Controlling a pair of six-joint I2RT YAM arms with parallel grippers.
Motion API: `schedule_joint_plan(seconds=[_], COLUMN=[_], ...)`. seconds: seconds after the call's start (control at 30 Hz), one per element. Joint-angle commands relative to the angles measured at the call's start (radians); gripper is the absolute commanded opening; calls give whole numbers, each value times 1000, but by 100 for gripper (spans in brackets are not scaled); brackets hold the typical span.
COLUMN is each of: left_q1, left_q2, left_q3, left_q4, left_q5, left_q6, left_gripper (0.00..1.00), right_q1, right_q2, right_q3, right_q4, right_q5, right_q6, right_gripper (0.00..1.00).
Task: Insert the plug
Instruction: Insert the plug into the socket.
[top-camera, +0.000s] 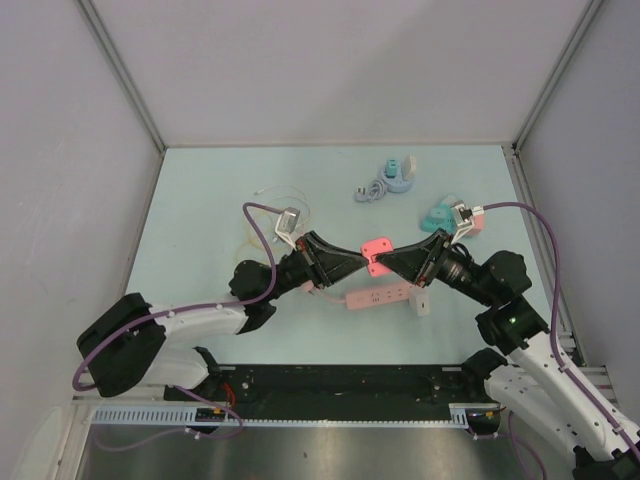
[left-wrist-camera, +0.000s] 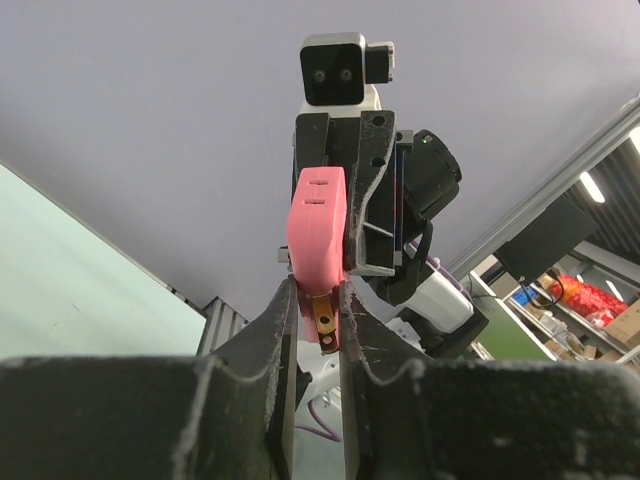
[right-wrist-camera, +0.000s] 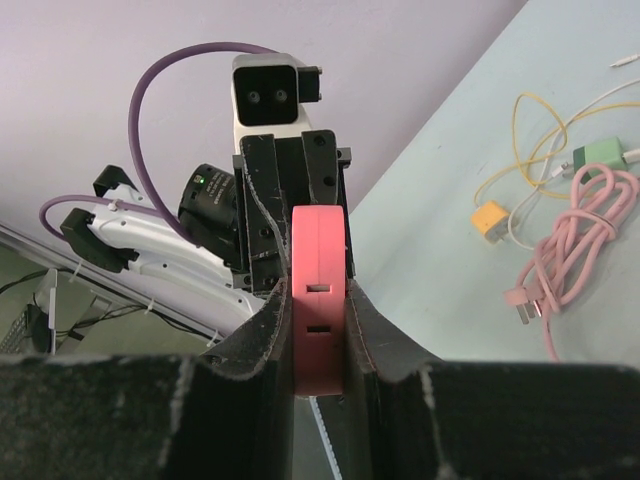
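Pale green table (top-camera: 200, 210) boxed in by white walls, and over its middle the two arms meet nose to nose. Both reach inward, forearms close to level, wrists pointed at each other. Between them, held off the surface, is the pink plug (top-camera: 377, 248). The right gripper (top-camera: 398, 258) is clamped across its flat sides. The left gripper (left-wrist-camera: 318, 300) is pinched tight on the body too, around a brass prong (left-wrist-camera: 322, 322) sticking out of the plug's end. On the table, a little nearer the bases, lies the pink power strip (top-camera: 380, 297), apart from the plug. To my eye this is a mid-air regrasp ahead of the insertion itself. Next, I'd guess one hand has to let go. A hold around the prong won't do for plugging in, so the other grip must carry it, prongs turned down and lined up over a socket
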Motion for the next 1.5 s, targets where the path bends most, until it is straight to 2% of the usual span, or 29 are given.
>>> schedule_joint_plan(seconds=[0.0,0.5,0.63,0.73,0.77,0.83,0.87,0.93,1.13,1.23,1.27,1.33,1.37,1.4,1.47], left_q1=[-14,-14,-14,-14,-14,-14,-14,-14,-12,-9,-9,-9,-11,-15,-29], left_q2=[4,26,23,20,15,9,4,-6,-54,-107,-146,-186,-221,-229,-230], left_q3=[10,-1,-3,-6,-9,-12,-12,-12,-39,-35,-21,10,66,98,178], left_q4=[296,418,419,418,415,396,387,358,278,116,47,-227,-345,-573,-752], left_q5=[-5,17,18,13,7,6,3,3,-17,0,1,1,-11,-31,-94], left_q6=[-27,-30,-26,-21,-18,-9,-4,12,80,172,254,363,499,573,768], left_gripper=[0,0,4,17,30,43,53,67,91,98,100,100,100,100,99], right_q1=[10,7,5,8,7,3,2,-7,-79,-147,-165,-209,-222,-230,-242], right_q2=[-10,-2,3,-3,-7,-10,-13,-11,-37,-56,-60,-76,-76,-80,-80], right_q3=[1,1,1,1,1,1,4,12,42,64,69,93,105,130,157], right_q4=[75,155,154,152,151,143,135,111,22,-48,-68,-146,-167,-261,-338], right_q5=[3,-52,-57,-55,-48,-43,-42,-42,-46,-60,-61,-58,-54,-46,1], right_q6=[0,54,56,53,48,37,31,13,-46,-76,-92,-118,-157,-174,-246], right_gripper=[0,0,0,0,0,0,0,0,0,0,0,0,0,0,0])
